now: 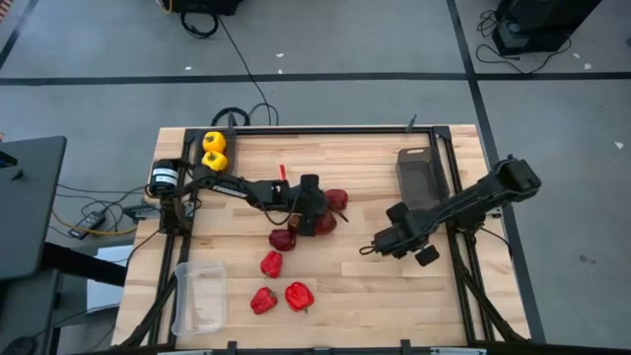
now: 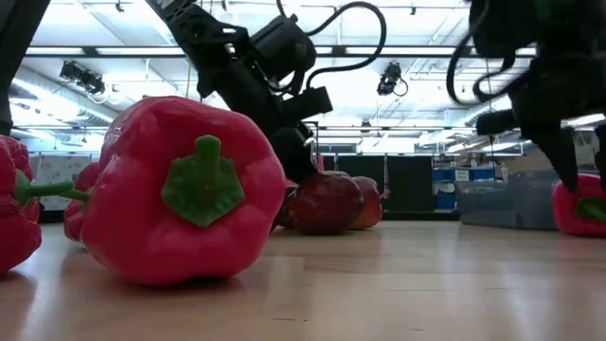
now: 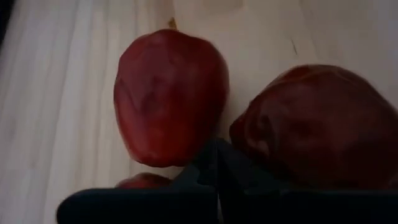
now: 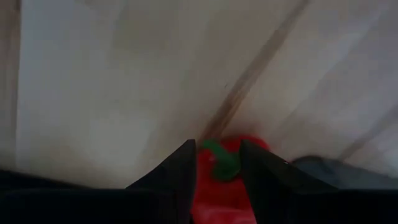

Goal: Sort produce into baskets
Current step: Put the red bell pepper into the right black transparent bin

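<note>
Three dark maroon fruits (image 1: 335, 200) (image 1: 283, 240) lie close together on the table's middle. My left gripper (image 1: 314, 219) is shut, slanting down among them. In the left wrist view its tip (image 3: 214, 152) stands between two of the fruits (image 3: 171, 99) (image 3: 317, 124). My right gripper (image 1: 386, 245), right of centre and pointing down, is part open over a red pepper (image 4: 224, 186). Three red peppers (image 1: 271, 263) (image 1: 263, 300) (image 1: 299, 295) lie near the front. Two yellow peppers (image 1: 213, 151) sit at the far left corner. My left gripper's shut fingers (image 3: 205, 168) lie in the gap between two maroon fruits; whether they touch either one I cannot tell. My right gripper is over the red pepper's stem end (image 4: 214, 163), not yet gripping it, pointing steeply down. The green stem (image 4: 219, 160) shows between the fingers. The pepper (image 2: 579, 206) rests on the table.
A dark grey basket (image 1: 422, 179) stands at the far right, close to my right arm. A clear plastic basket (image 1: 199, 299) sits at the near left corner. A big red pepper (image 2: 180, 189) fills the low view's left. Bare wood lies between the two grippers.
</note>
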